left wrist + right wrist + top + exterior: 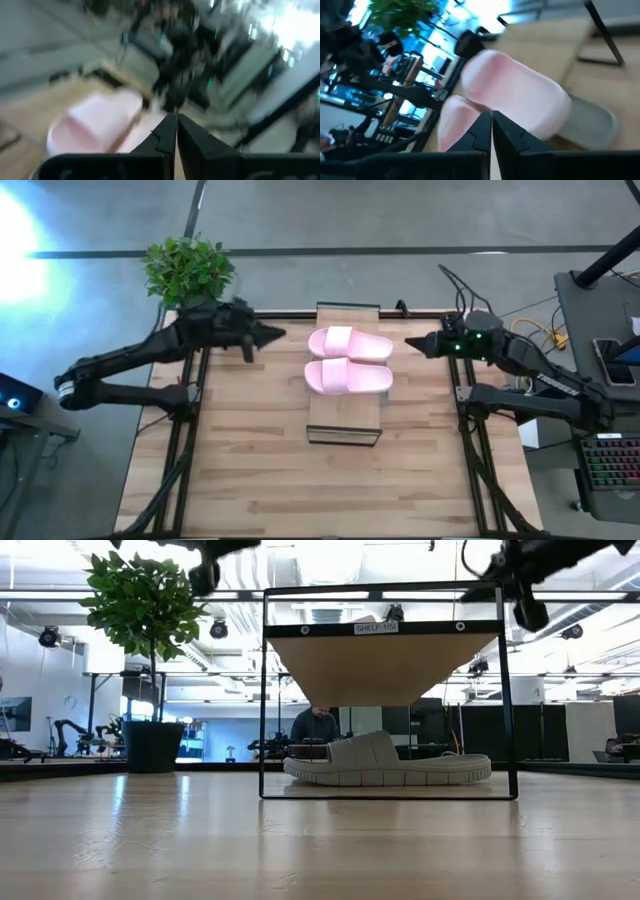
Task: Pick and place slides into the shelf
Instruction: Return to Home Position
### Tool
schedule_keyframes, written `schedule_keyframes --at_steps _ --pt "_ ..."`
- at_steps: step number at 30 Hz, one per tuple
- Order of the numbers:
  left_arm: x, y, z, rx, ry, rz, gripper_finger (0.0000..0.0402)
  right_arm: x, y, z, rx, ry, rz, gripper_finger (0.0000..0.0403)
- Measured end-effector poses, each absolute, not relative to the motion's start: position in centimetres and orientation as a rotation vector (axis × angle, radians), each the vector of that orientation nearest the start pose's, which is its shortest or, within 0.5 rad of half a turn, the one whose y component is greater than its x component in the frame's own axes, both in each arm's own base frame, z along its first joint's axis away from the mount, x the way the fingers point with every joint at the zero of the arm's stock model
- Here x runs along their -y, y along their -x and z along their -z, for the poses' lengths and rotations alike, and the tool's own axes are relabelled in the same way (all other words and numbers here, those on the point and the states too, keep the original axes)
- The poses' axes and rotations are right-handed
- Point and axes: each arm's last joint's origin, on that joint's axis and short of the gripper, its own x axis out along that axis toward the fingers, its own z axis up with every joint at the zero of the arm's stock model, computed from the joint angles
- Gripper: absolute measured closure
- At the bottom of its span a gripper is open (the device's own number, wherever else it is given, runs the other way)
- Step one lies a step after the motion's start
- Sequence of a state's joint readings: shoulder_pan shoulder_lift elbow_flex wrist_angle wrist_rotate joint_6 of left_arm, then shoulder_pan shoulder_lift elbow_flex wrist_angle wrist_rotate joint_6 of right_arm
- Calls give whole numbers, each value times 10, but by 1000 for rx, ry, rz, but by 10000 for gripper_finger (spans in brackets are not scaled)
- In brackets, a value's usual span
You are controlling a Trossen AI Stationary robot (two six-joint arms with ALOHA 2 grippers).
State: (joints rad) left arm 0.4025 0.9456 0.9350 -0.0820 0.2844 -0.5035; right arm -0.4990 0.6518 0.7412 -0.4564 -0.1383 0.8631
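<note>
I'm seeing the left gripper (pixel 272 335) hovering just left of the shelf (pixel 345 426) and the right gripper (pixel 413 343) just right of it. Both are pointing inward at the pink slides (pixel 348 344), which are lying side by side on the shelf top with long axes running left to right, so each gripper is facing a slide end-on. Both are sitting about equally near, tips apart from the slides, not touching. Both wrist views are showing the fingers pinched nearly together with nothing between them. In the low view a grey slide (pixel 390 766) is resting on the table (pixel 250 475) under the shelf, inside its frame; I can't tell whether a second is lying behind it. I'm judging placing as finished, so I'm expecting the coming move to be a straight pull outward, away from the slides. The plant (pixel 187 268) is standing at the table's far corner beside the left arm, worth minding on the way out. A person (pixel 315 726) is showing well beyond the table.
</note>
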Motion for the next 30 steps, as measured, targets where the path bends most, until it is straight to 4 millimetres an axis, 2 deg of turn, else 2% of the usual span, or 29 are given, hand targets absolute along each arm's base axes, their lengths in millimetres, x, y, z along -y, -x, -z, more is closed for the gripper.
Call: schedule_keyframes --at_steps 2,5,8,10,12,14,18,21,23,27,30 --pt "-71 -186 -374 47 536 -160 402 61 -123 -321 -162 -877 453 394" --pt "-63 -189 -372 143 517 -115 402 55 -126 -333 -147 -750 240 394" --pt "-48 -204 -350 186 517 -8 402 46 -132 -334 -150 -730 57 394" --pt "-35 -214 -332 247 468 51 402 42 -137 -329 -135 -716 13 394" --pt "-29 -214 -319 326 443 56 402 42 -139 -321 -107 -692 8 394" --pt "-30 -207 -307 376 442 21 402 45 -137 -311 -102 -689 31 394" --pt "-31 -190 -285 349 473 -12 402 54 -123 -293 -97 -705 60 394" --pt "-30 -171 -289 405 455 -13 402 58 -112 -295 -29 -662 -7 394" --pt "-30 -160 -290 367 443 -43 402 60 -104 -297 0 -618 -4 394" --pt "-31 -141 -283 248 466 -155 402 66 -92 -291 -2 -571 84 394" --pt "-29 -128 -280 219 556 -184 402 70 -88 -279 -42 -651 157 394"
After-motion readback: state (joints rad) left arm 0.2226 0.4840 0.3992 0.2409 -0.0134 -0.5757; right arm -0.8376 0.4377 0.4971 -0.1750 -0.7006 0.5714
